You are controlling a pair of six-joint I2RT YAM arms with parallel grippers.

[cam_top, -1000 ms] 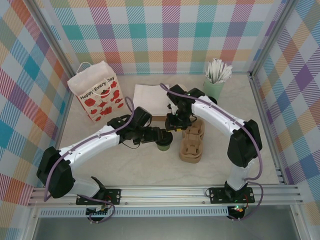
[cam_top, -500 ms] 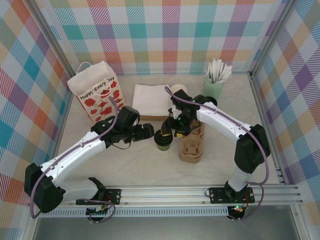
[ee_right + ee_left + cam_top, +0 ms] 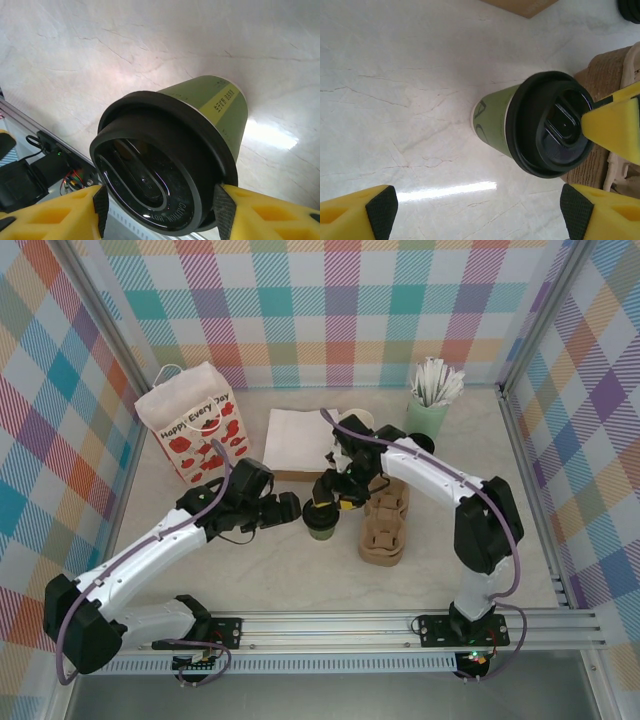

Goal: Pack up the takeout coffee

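My left gripper has backed off the coffee cup and hangs wide open, empty, while my right gripper is part open at its black lid. The cup stands lidded on the table just beside the cardboard carrier; I judge the packing itself not yet begun.

The takeout coffee cup looks like matt green paper, with a glossy black plastic lid on top. The table is smooth, shiny marble-look stuff, and the carrier is rough brown pulp. The right gripper has yellow plastic fingers with matt black pads.
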